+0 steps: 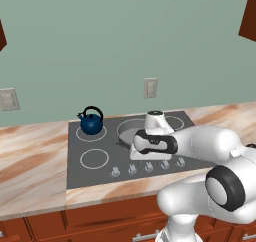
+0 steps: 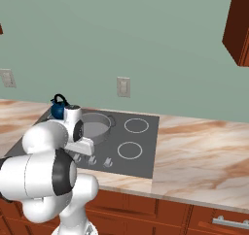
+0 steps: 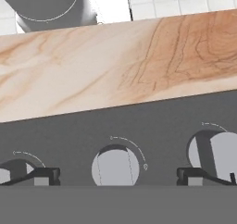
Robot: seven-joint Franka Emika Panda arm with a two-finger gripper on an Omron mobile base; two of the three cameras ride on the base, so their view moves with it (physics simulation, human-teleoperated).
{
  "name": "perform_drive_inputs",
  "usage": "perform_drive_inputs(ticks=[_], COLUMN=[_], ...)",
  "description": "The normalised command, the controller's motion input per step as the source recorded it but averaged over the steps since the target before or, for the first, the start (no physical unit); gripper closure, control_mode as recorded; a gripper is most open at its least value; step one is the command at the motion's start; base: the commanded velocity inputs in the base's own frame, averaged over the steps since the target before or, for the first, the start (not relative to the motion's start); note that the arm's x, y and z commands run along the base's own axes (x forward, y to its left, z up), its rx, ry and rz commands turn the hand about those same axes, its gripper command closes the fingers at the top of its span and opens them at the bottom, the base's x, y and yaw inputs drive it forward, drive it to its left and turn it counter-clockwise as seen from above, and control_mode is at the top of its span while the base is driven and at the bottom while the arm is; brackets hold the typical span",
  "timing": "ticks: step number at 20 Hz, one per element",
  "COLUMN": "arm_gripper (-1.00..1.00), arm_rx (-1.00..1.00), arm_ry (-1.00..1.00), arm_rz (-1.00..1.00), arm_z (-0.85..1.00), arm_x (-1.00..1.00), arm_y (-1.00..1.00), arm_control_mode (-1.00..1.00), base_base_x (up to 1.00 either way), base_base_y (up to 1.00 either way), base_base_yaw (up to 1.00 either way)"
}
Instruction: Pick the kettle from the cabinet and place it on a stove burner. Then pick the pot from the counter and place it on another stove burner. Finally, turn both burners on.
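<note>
Kettle (image 1: 92, 121) and pot (image 2: 94, 125) already sat on burners beyond your gripper (image 3: 118, 176), so you were at the switching-on step. Its jaws stood wide, empty, straddling the middle knob (image 3: 115, 166); next, close and twist.

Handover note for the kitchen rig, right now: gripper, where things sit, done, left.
Gripper: open, holding nothing, hanging low over the knob row, the middle knob between its tips.
Kettle: on the back-left burner of the cooktop.
Pot: on the large burner beside it, partly behind the arm.
Done: both vessels are on burners.
Left: turn both burners on. I cannot tell from the knobs whether either is on yet, nor which knob serves which burner; check before turning.
</note>
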Motion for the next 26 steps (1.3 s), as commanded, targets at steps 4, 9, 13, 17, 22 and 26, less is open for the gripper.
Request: perform_drive_inputs(ticks=[4,9,13,17,22,26], arm_gripper=[-1.00,-1.00,-1.00,-1.00,-1.00,-1.00], arm_rx=[0.00,0.00,0.00,0.00,0.00,0.00], arm_ry=[-0.06,-0.02,-0.05,-0.06,-0.06,-0.05], arm_rz=[0.00,0.00,0.00,0.00,0.00,0.00], arm_z=[-0.05,-0.15,-0.08,-0.06,-0.07,-0.08], arm_x=[0.00,0.00,0.00,0.00,0.00,0.00], arm_y=[0.00,0.00,0.00,0.00,0.00,0.00], arm_control_mode=[-1.00,-1.00,-1.00,-1.00,-1.00,-1.00], base_base_x=[0.00,0.00,0.00,0.00,0.00,0.00], base_base_y=[0.00,0.00,0.00,0.00,0.00,0.00], base_base_yaw=[0.00,0.00,0.00,0.00,0.00,0.00])
